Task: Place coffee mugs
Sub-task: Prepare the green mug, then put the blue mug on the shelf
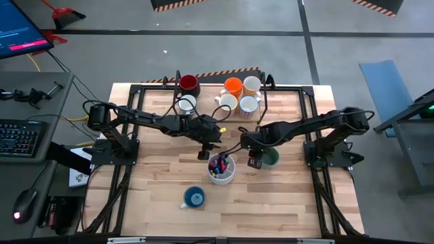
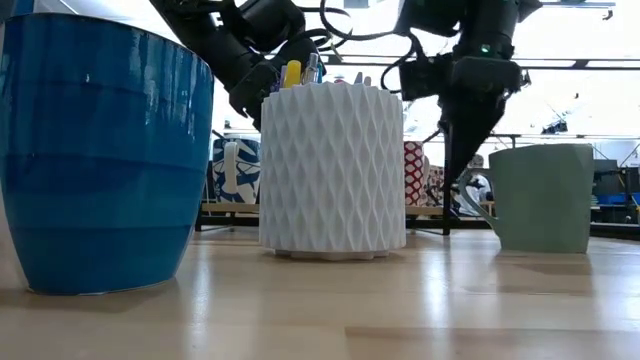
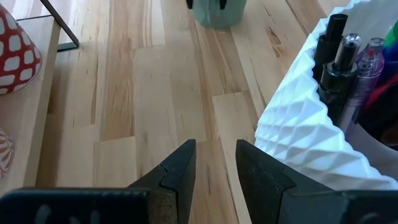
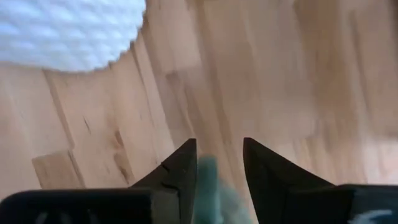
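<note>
green mug [image 1: 270,158] stood on the table [image 1: 291,203], right of the pen cup [image 1: 222,169], only its left edge hidden from above by the right gripper [image 1: 256,161]; that gripper's fingers [image 4: 180,171] straddled a blurred green strip, jaws parted, and whether they gripped it i could not tell; left gripper [image 1: 203,153] hung by the pen cup, jaws slightly apart, empty; blue mug [image 1: 194,197] stood near the front; six mugs [image 1: 239,95] clustered at the back.
</note>
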Available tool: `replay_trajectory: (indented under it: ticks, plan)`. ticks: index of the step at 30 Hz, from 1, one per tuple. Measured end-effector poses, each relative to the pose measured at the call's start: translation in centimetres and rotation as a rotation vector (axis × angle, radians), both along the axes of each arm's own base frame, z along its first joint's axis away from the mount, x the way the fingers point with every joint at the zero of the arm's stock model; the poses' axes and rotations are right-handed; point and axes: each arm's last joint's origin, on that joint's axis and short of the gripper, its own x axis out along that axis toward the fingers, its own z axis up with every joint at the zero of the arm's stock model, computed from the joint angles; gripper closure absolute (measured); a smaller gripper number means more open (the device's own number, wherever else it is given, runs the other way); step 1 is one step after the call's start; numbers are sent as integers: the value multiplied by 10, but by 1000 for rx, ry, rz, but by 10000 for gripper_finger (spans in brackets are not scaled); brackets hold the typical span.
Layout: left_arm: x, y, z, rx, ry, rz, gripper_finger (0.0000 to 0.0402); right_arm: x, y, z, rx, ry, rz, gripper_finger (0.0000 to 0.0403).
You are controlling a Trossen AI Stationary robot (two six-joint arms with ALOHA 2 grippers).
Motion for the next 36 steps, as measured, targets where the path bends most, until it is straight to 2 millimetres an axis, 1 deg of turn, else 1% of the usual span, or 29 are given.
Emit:
replay_trajectory:
  ticks: [5,8,10,14,16,19,23,26,28,32,36]
  plan:
    - [-1,0,-1,0,11,0,298,12,-9,21,-46,-74,23,289]
    - [-3,0,-3,4,49,1,298,20,-13,38,-82,-133,36,288]
    - [-7,1,-5,38,94,-2,298,24,-14,48,-90,-168,50,288]
    - [-21,2,-1,96,200,37,298,29,-13,62,-101,-218,93,288]
    - [-31,0,4,77,258,50,298,29,-11,64,-106,-211,121,288]
    - [-47,-6,17,33,312,86,298,26,-9,63,-107,-174,140,288]
    - [-68,-25,41,-42,314,133,298,20,-9,60,-98,-111,124,288]
    - [-78,-47,59,-110,260,112,298,17,-9,59,-104,-76,119,288]
    - [-82,-62,66,-164,226,78,298,17,-9,59,-103,-72,120,288]
    - [-83,-94,67,-165,197,32,298,17,-9,59,-106,-71,126,288]
    - [-78,-115,54,-142,219,50,298,16,-10,59,-106,-69,126,288]
